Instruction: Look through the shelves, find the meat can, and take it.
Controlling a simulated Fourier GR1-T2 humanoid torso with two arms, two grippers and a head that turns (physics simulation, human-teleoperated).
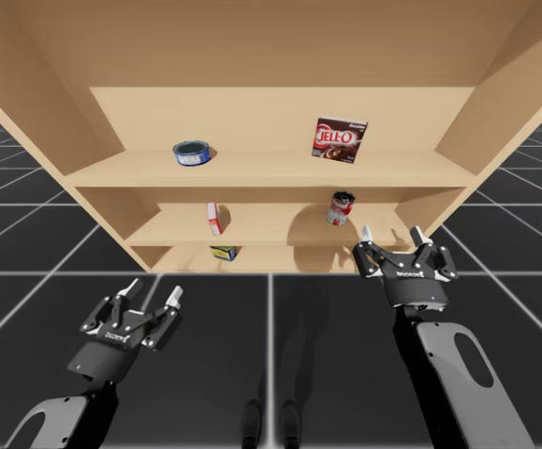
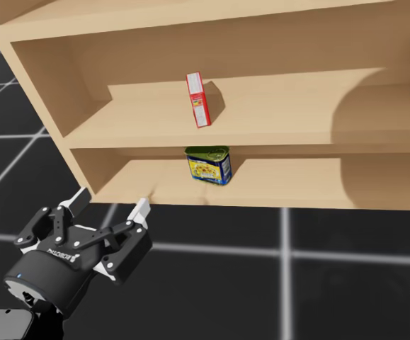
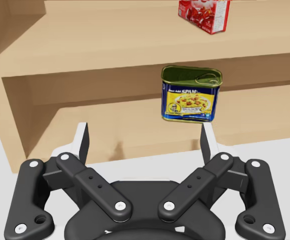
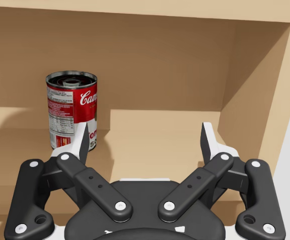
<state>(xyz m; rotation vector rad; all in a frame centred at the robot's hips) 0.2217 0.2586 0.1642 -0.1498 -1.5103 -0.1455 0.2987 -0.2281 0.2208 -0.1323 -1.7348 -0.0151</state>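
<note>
The meat can [image 2: 209, 164] is a blue and yellow rectangular tin with a green top. It stands on the bottom shelf, under a small red box [image 2: 198, 99]. In the high view the meat can [image 1: 223, 253] sits low in the shelf unit. My left gripper [image 2: 110, 204] hangs open in front of the bottom shelf, short of the can and to its left. In the left wrist view the meat can [image 3: 191, 94] is ahead of the left gripper [image 3: 145, 134], nearer its right finger. My right gripper [image 1: 392, 232] is open at the middle shelf.
A red and white round can [image 4: 72, 107] stands on the middle shelf ahead of my right gripper [image 4: 145, 135], by its left finger. The top shelf [image 1: 271, 170] holds a blue round tin [image 1: 192, 152] and a dark red box [image 1: 339, 140]. The shelf's side wall [image 4: 255, 90] is close on the right.
</note>
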